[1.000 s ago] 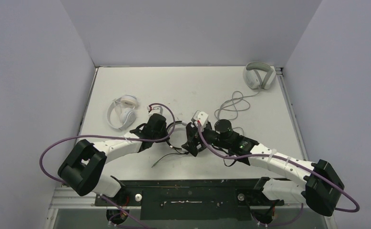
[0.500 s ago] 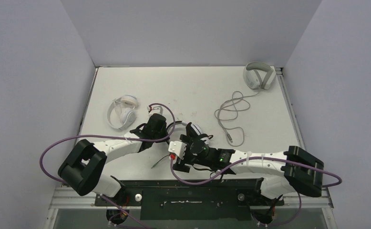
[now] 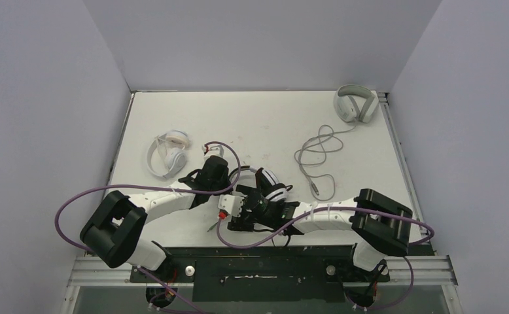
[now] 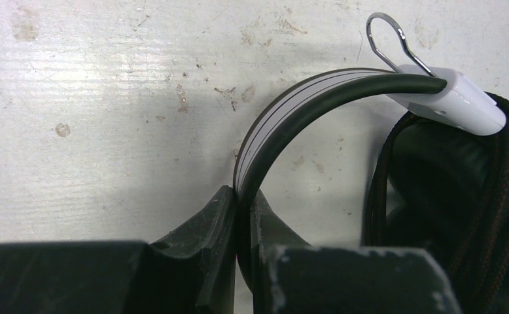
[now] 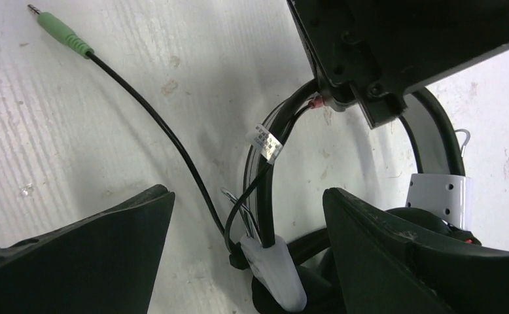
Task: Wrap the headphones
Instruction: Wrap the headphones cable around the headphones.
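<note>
The black-and-white headset (image 3: 265,180) lies mid-table near the front. My left gripper (image 4: 242,203) is shut on its headband (image 4: 291,98), which curves away to a white slider (image 4: 451,104) and a black ear cup (image 4: 448,196). My right gripper (image 5: 248,216) is open, its jaws wide apart on either side of the headband's other end, the white slider (image 5: 275,271) and the black cable (image 5: 154,118). The cable ends in a green plug (image 5: 59,29) lying on the table. The small all-white headphones (image 3: 167,154) lie at the left, untouched.
A light grey over-ear pair (image 3: 355,104) lies at the far right corner; its long grey cable (image 3: 317,154) loops over the right half of the table. Walls close in on three sides.
My right arm has come down and turned its gripper at the headset's near side. My left gripper has stayed shut on the headband.
</note>
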Robot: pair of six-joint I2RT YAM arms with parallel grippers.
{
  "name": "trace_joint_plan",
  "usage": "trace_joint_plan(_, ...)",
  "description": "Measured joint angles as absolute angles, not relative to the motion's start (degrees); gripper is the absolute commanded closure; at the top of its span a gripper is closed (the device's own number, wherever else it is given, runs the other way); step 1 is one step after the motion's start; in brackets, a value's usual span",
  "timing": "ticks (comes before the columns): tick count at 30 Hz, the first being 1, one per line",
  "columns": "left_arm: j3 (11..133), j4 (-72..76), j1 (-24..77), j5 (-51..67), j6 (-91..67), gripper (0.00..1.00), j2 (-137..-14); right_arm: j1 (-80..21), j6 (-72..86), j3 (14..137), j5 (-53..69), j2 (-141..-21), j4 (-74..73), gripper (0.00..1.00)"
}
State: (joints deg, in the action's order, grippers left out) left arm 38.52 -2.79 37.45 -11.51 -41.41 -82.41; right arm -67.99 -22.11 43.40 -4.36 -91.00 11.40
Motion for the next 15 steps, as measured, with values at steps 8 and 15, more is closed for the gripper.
trace_joint_plan(8,38.52,-2.79,37.45,-11.49,-41.41,1.00,-82.41,-67.99,-22.31,44.80,-5.26,-94.83,13.82,0.52)
trace_joint_plan(15,38.52,-2.79,37.45,-11.51,-41.39,1.00,-82.41,-67.99,-21.76,46.46,-5.19,-96.14,14.98,0.86)
